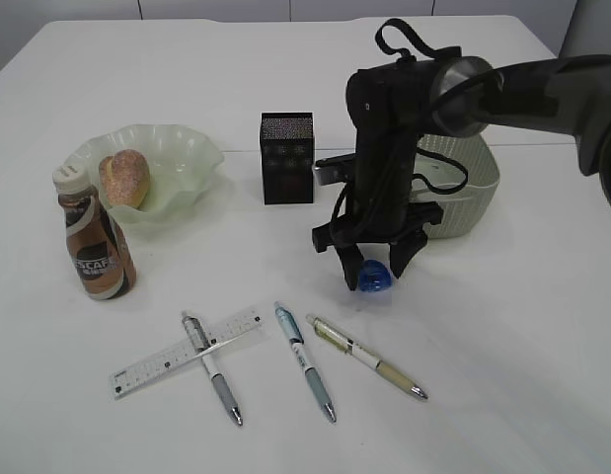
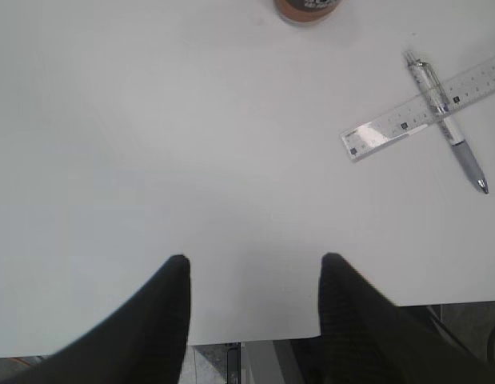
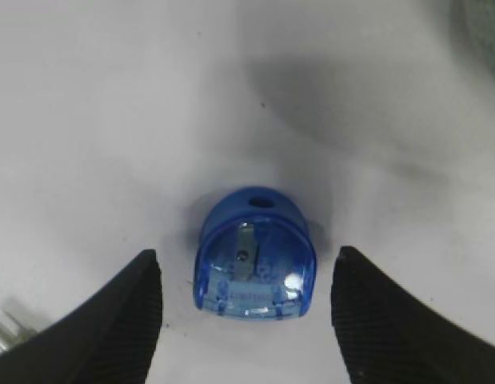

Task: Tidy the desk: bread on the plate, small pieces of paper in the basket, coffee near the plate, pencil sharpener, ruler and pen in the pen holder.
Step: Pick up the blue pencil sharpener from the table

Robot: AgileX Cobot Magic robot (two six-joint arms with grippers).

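Blue pencil sharpener [image 3: 255, 254] lies on counter [image 3: 111, 120], lower centre of right wrist frame, between fingers of released right claw [image 3: 247, 308], touching neither.

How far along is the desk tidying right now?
Done: the bread sits in the plate, with the coffee beside it. In hand: the right gripper is open around the pencil sharpener, not yet gripping. Left: sharpener, ruler and three pens still lie outside the pen holder.
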